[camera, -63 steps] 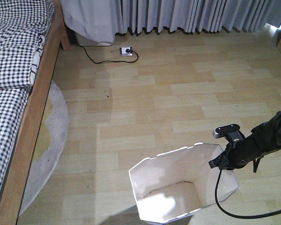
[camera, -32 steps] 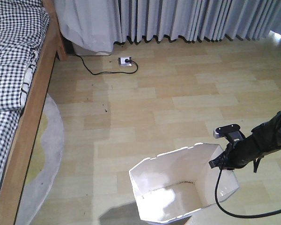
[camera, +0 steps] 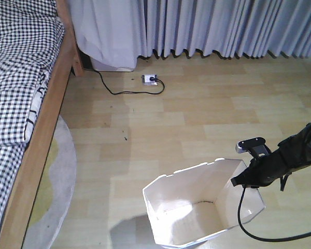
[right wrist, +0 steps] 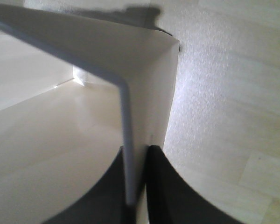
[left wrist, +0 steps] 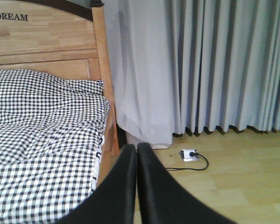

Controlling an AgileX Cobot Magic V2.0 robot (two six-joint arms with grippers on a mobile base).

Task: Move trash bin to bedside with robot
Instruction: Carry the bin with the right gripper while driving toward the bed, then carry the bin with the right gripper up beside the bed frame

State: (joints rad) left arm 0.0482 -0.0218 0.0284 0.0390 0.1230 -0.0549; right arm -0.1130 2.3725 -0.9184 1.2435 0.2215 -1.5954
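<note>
The trash bin point(camera: 192, 189) is held above the wooden floor point(camera: 207, 119) at the near edge of the front view, a little right of centre, and its open top shows a pale inside. The right gripper point(camera: 243, 179) has closed on the bin's rim at the far right corner. In the right wrist view the two black fingers point(right wrist: 164, 186) sit either side of the thin white wall, one inside and one outside. A black cable point(camera: 243, 218) loops down from that arm past the bin's right side. The left gripper point(left wrist: 136, 147) is closed with its fingers pressed together and nothing between them, and it points toward the bed. The bed point(camera: 20, 93), with a wooden frame and checked bedding, runs along the left side, well apart from the bin. A round grey rug point(camera: 62, 171) lies partly under the bed, between it and the bin. Grey curtains point(camera: 223, 26) hang along the far wall, with a white power strip point(camera: 150, 79) on the floor just in front of them.
</note>
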